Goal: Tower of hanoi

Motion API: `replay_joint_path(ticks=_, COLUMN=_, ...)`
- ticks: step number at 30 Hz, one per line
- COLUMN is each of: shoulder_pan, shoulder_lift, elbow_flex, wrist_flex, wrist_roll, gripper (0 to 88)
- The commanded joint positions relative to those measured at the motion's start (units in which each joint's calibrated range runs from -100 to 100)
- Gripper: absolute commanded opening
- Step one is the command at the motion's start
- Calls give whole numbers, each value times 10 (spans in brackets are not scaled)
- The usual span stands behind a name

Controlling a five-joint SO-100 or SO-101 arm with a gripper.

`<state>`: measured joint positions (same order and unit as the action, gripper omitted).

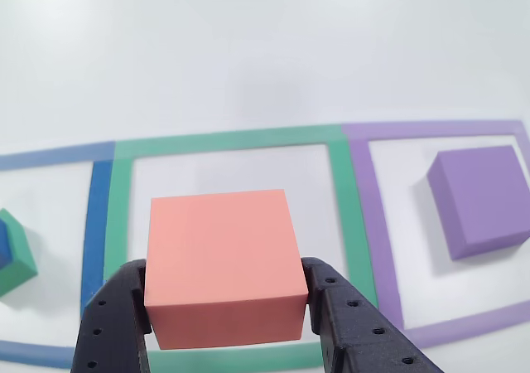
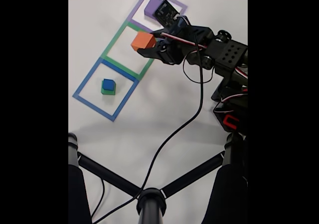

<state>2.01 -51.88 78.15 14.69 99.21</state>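
Salmon-orange block (image 2: pixel 143 41) held in jaws over green outline (image 2: pixel 124 51), blue cube (image 2: pixel 108 84) atop green block (image 2: pixel 107 90)

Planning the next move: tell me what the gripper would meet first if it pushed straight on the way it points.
The gripper, shut on the salmon-orange block, points across the green tape outline; beyond looks free, only bare table, though depth is unclear.

The salmon-orange block (image 1: pixel 222 261) looks like matte foam, smooth-faced with soft edges, as does the purple block (image 1: pixel 483 199) at three o'clock in the gripper view. The tool (image 1: pixel 225 323) is black plastic with a faintly grained, layered finish and small round holes. The white counter (image 1: pixel 248 50) is smooth with a slight sheen, its coloured outlines flat matt tape
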Motion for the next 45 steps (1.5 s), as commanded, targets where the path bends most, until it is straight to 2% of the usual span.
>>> replay_joint_path(ticks=1, shoulder_pan=-2, shoulder_lift=42, elbow_flex=97, wrist_flex=-218, wrist_roll=8, gripper=143)
replay_joint_path(ticks=6, shoulder_pan=7, shoulder_lift=189, elbow_flex=140, wrist_flex=-431, wrist_roll=8, gripper=142)
replay_joint_path(ticks=18, shoulder_pan=8, shoulder_lift=504, elbow_flex=118, wrist_flex=-737, wrist_roll=8, gripper=141)
replay_joint_path(ticks=25, shoulder_pan=10, shoulder_lift=646, elbow_flex=41, wrist_flex=-813, wrist_roll=8, gripper=140)
replay_joint_path(ticks=36, shoulder_pan=9, shoulder_lift=756, elbow_flex=-17, wrist_flex=-872, wrist_roll=8, gripper=143)
replay_joint_path(ticks=45, shoulder_pan=9, shoulder_lift=777, elbow_flex=-11, wrist_flex=-890, wrist_roll=8, gripper=218)
